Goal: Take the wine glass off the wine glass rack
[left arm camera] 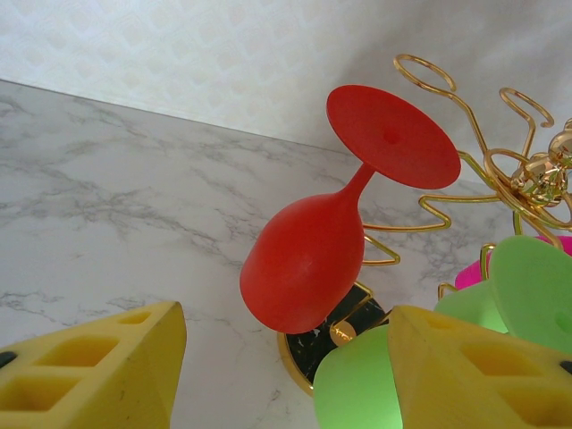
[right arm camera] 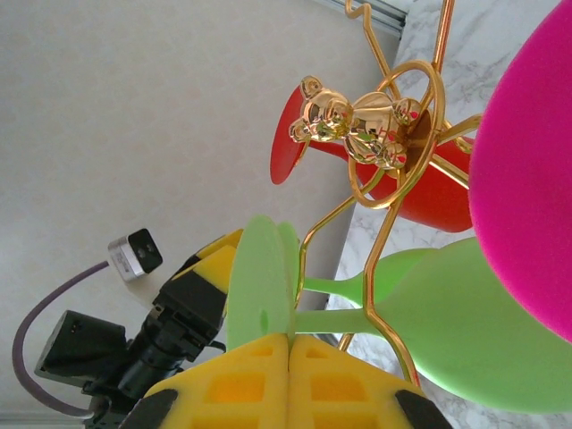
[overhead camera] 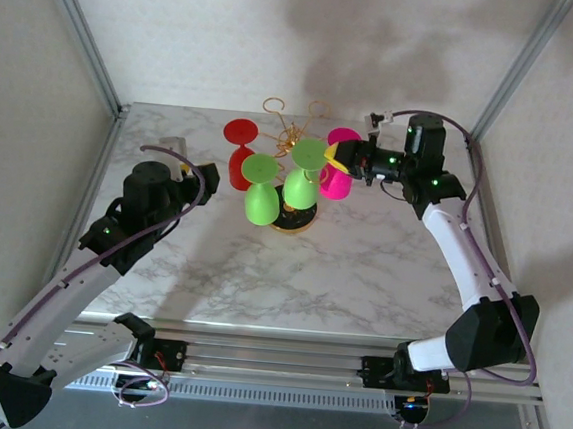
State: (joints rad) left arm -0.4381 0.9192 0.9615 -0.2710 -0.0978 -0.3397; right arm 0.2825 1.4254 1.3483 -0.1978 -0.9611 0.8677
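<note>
The rack [left arm camera: 534,172] stands mid-tabletop [left arm camera: 107,197] with four glasses hanging bowl-down from its gold arms. The one best placed for lifting looks to be the red glass [left arm camera: 304,259]. It lies straight ahead of the left claw [left arm camera: 286,340], framed between the two yellow fingers [left arm camera: 89,366]. Those fingers stand wide apart and hold nothing. The glass's long axis is tilted: the round foot is caught high in the wire, toward the rack's centre, and the bowl swings low and out toward the claw. The left arm is plainly the nearer one to it. A grasp would likely need the claw to travel forward along this line, then close across the bowl or the thin stem. The right claw [right arm camera: 290,375] sits on the rack's far side, pressed fully closed. Its tips are right against the foot of a green glass [right arm camera: 447,331], beside the pink glass [right arm camera: 527,179]. Whether it pinches that foot I cannot tell.
</note>
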